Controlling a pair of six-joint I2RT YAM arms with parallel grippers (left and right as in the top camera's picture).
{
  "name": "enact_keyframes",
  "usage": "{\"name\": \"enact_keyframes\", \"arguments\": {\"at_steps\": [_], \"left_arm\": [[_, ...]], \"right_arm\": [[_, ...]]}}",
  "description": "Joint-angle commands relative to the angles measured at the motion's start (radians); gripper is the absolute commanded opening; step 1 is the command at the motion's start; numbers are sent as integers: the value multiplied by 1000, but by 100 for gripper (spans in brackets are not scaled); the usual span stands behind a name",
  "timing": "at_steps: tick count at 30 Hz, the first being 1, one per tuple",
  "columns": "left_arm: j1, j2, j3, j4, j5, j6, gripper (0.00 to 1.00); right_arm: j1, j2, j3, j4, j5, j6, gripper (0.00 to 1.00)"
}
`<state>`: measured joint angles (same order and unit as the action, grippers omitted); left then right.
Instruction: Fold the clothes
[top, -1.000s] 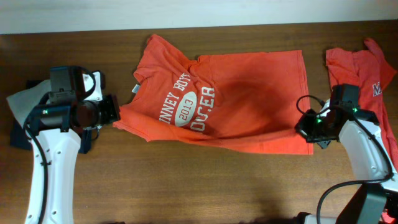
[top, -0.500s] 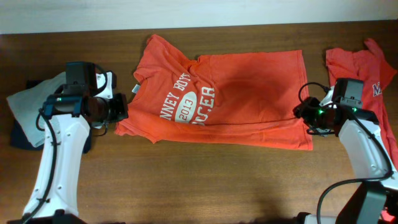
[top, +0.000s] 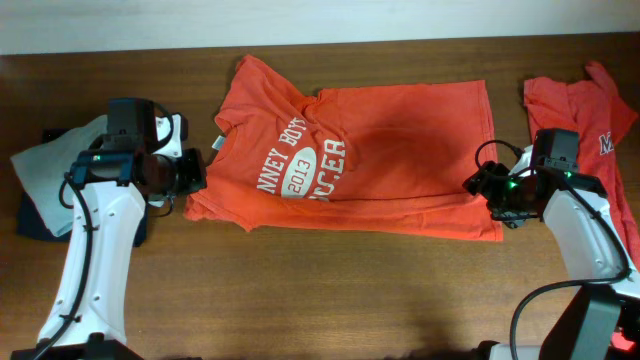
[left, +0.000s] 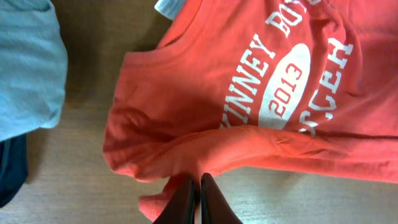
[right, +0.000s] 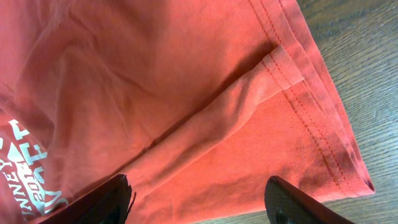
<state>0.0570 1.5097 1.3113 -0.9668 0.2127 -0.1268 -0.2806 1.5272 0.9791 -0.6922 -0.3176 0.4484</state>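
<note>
Shows an orange shirt (top: 380, 150) flat on the table (top: 320, 290), long axis running left to right, collar pointing left, hem right, near edge turned up in a narrow fold. Sets the left gripper (top: 195, 172) at the near left corner, tips pressed almost together, cloth beside them, pinch impossible to tell. Sets the right gripper (right: 199, 205) over the near right hem corner, spread wide, holding nothing.

orange-red tee (top: 400, 150) w/ white lettering (top: 305, 180), brown table (top: 300, 290)
</note>
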Motion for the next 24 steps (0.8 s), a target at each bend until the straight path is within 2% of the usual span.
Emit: {"name": "enact_keyframes", "arguments": {"at_steps": [1,6,9,13,20,24], "left_arm": [[-2,11,19,35,-52,13,8],[-2,36,19,67,-82,24,10],[-5,40,19,0,-5,25,15],[-62,41,6,-101,16,142,19],[-259,93,-122,-53,-130,158,34],[-280,179,-166,-11,-142,158,36]], "right_arm": [[6,7,12,-8,-16,0,74],[6,7,12,-14,-15,0,74],[6,7,12,-28,-15,0,74],[6,7,12,-30,-13,-23,74],[6,7,12,-30,-11,-23,74],[6,7,12,-30,-11,-23,74]]}}
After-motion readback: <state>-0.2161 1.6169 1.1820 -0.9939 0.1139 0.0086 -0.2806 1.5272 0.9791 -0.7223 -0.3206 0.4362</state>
